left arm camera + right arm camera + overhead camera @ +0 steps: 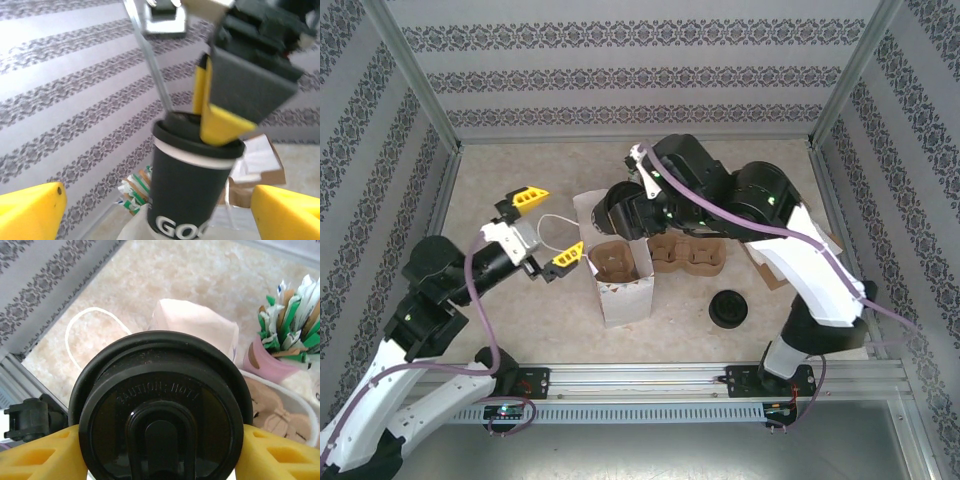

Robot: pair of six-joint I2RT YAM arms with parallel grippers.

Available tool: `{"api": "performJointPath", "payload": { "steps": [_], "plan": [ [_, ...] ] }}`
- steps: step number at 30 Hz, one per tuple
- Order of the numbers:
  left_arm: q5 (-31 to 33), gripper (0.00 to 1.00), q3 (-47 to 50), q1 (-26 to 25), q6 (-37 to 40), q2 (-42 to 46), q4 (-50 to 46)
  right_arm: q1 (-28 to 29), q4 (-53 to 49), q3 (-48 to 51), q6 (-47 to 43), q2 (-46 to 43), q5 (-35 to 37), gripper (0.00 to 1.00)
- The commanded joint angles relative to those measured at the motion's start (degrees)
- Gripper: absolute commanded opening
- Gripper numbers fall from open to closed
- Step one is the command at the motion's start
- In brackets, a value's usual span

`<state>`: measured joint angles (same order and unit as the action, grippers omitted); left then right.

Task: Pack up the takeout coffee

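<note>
The left hand [548, 228], seen from above, stands wide open and empty over the left half of the desk [520, 165], its yellow fingers spread just left of a white paper bag [625, 295]. The right hand [617, 208] reaches across to the bag's far edge, and from this angle the arm partly hides what it carries. A brown cup carrier [617, 262] sits inside the bag, a second carrier [688, 255] lies on the desk just right of it, and a second lidded cup [728, 308] stands alone nearer the arm bases. From the left wrist, the left hand's yellow fingertips [30, 212] sit in the bottom corners, touching nothing. Ahead of them is the takeout coffee [185, 185], a dark cup with white lettering and a black lid. It hangs tilted with its base at the bag's white rim, and a yellow finger of the right hand presses against the lid. From the right wrist, the black lid [160, 410] is clamped between two yellow fingers [35, 460], so the right hand is closed on the takeout coffee, held in the air over the bag. A pink cup of sachets [267, 362] stands to the right.
</note>
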<state>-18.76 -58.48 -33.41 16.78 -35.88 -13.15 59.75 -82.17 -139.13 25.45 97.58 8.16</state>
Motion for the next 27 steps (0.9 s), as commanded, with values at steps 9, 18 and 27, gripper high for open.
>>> {"api": "performJointPath", "payload": {
  "steps": [9, 18, 27],
  "plan": [
    [29.4, 0.72, -4.2, -0.7, -37.4, -5.1, -18.8, 2.3, -15.5, -14.2, 10.8, 12.4, 0.1, 0.57],
    [33.7, 0.67, -3.3, -0.7, -41.5, -6.8, -21.8, 3.1, -19.1, -14.8, 15.1, 15.2, 2.4, 0.54],
    [31.9, 0.48, -1.7, -0.7, -45.4, -8.4, -21.2, 3.3, -21.7, -12.7, 16.5, 16.1, 5.5, 0.52]
  ]
}}
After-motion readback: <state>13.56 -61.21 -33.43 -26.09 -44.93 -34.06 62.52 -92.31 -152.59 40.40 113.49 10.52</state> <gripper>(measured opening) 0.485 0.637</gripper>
